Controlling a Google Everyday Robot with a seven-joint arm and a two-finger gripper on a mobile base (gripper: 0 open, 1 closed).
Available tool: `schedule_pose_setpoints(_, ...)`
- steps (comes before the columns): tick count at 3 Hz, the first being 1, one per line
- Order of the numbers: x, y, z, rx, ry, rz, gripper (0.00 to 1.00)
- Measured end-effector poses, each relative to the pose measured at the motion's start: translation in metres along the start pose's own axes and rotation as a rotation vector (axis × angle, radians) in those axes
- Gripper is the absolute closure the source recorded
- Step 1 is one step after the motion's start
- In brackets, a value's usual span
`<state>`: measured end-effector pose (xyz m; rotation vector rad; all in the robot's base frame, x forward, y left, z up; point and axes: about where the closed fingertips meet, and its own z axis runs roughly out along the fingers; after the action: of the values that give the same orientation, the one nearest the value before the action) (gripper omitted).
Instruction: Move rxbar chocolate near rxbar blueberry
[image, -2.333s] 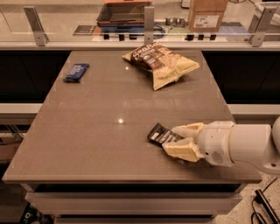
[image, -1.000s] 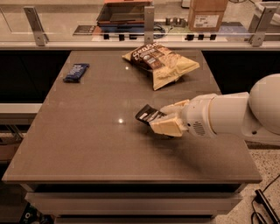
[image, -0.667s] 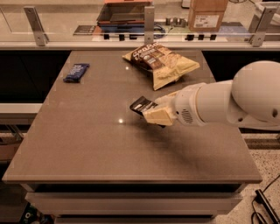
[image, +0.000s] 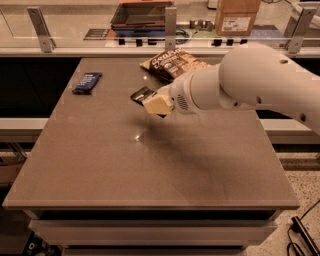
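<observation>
Since 0.7 s ago your gripper (image: 156, 104) has carried the rxbar chocolate (image: 141, 94), a flat black bar wrapper with white lettering, further left and toward the far side of the table. 2.3 s ago both were near the right front edge.

Left to right, current state:

- The rxbar blueberry (image: 87, 82), a small flat dark blue bar wrapper, lies flat on the brown rectangular tabletop (image: 150, 180) near its far left corner. Nothing touches it.
- Bare tabletop separates the blue bar from the black one. They are near each other but clearly apart.
- Rxbar chocolate: held clear of the surface, tilted, to the right of the blue bar. A dark shadow falls on the table below it.
- Jaws: the two tan fingers (image: 159, 105) are clamped on the right-hand part of the black bar. Its left end sticks out past the fingertips, pointing up and left.
- A crumpled tan-and-brown chip bag (image: 172, 62) lies just behind the gripper at the far edge, not touching it.
- Your bulky white arm (image: 250, 82) reaches in from the right over the table's far right quarter.
- A brown cardboard box (image: 237, 15) stands on the counter behind.
</observation>
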<state>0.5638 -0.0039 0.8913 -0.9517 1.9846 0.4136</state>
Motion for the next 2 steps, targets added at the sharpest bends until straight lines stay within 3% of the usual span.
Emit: schedule_pose_setpoints(2,-0.047,-0.013,0.064,-0.014,-0.061,-0.056,1.0)
